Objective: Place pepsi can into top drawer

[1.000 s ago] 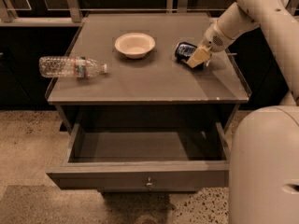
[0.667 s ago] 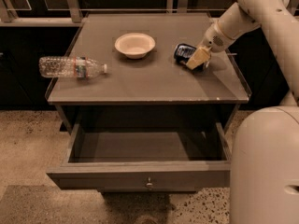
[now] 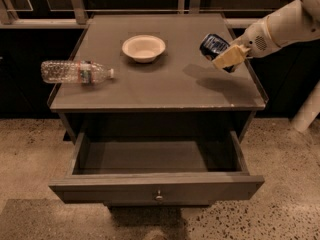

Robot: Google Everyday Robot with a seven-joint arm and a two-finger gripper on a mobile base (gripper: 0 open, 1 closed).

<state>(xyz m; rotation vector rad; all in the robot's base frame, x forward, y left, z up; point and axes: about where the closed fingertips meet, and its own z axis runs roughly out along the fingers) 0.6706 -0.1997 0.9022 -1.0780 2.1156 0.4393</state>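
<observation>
the two-finger gripper [image 3: 223, 55] on the white arm [image 3: 280, 26] is clenched around the small dark blue metal pepsi can [image 3: 214, 43], holding it tilted in the air above the right rear of the grey cabinet top [image 3: 200, 91]. the wide shallow grey top drawer [image 3: 100, 191] stands pulled open below, small round metal knob [image 3: 159, 196] at its front centre. a shallow white bowl [image 3: 143, 47] sits near the back middle, and a clear plastic water bottle [image 3: 75, 72] lies sideways overhanging the left edge.
</observation>
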